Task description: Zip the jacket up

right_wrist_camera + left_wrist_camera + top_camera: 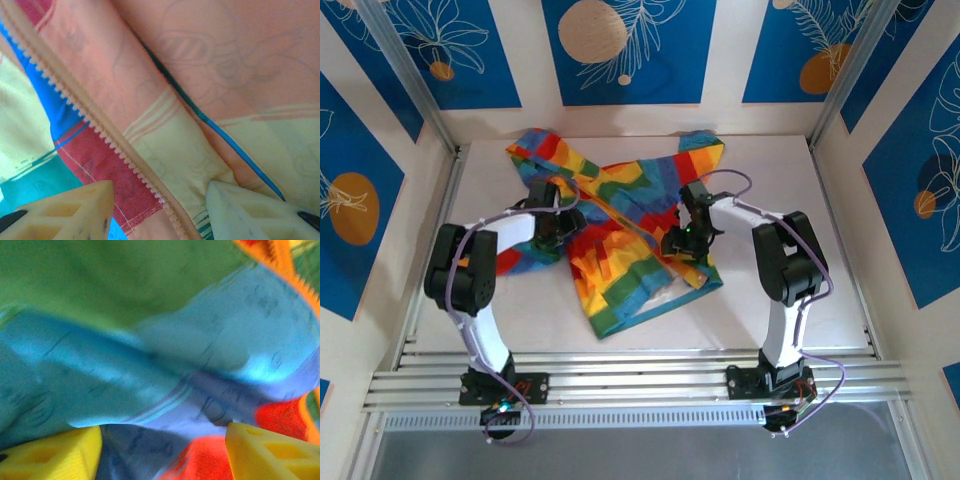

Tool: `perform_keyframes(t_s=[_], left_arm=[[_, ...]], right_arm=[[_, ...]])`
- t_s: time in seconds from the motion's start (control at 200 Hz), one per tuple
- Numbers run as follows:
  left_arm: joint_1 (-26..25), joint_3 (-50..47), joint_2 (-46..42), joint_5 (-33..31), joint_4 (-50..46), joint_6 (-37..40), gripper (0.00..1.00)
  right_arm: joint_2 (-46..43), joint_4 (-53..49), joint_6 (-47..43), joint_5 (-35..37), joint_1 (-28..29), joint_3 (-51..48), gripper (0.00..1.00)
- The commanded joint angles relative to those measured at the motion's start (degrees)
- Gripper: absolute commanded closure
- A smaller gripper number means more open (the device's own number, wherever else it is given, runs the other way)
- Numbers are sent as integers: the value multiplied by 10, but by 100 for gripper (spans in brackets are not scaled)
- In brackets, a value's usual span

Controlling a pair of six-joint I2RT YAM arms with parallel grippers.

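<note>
The rainbow-striped jacket (620, 250) lies spread and rumpled on the white table, hood toward the back left. My left gripper (552, 232) presses into its left side. In the left wrist view the yellow fingers (55, 455) stand apart with bunched blue and red cloth (165, 405) swelling between them, and the orange zipper (295, 275) runs along the top right. My right gripper (685, 240) sits on the jacket's right front. Its fingers (70, 210) flank a fold of yellow and red cloth and the zipper teeth (100, 130), and the cloth puckers against the right finger.
Bare white table (800, 200) lies to the right of the jacket and in front of it. Aluminium rails (640, 385) cross the near edge by the arm bases. Blue-patterned walls and metal posts (410, 90) close in the sides and back.
</note>
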Motion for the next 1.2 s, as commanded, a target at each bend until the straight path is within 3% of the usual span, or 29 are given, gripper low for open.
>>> perform_keyframes(t_s=[0.0,0.22,0.285,0.41,0.55,0.795,0.98,1.105,1.195], left_arm=[[-1,64,43,32,-36,30,41],[-34,243,162,50,-108,87,44],[-39,288,193,64,-119,92,43],[-38,395,232,34,-198,130,42],[-31,419,225,35,-206,125,41],[-30,390,178,43,-212,142,43],[-33,316,136,72,-170,119,47],[-36,278,127,94,-138,90,48],[-36,276,139,105,-135,82,48]], right_arm=[[-23,9,32,-18,27,-35,48],[-63,25,53,-26,25,-71,50],[-70,21,49,-64,25,-62,52],[-87,-10,-9,-94,26,-8,52],[-60,-58,-31,-78,-7,79,51],[112,-100,-48,-59,-46,290,53],[305,-153,-45,-53,-51,554,57],[433,-204,-8,-66,-65,752,60],[481,-195,41,-94,-83,799,62]])
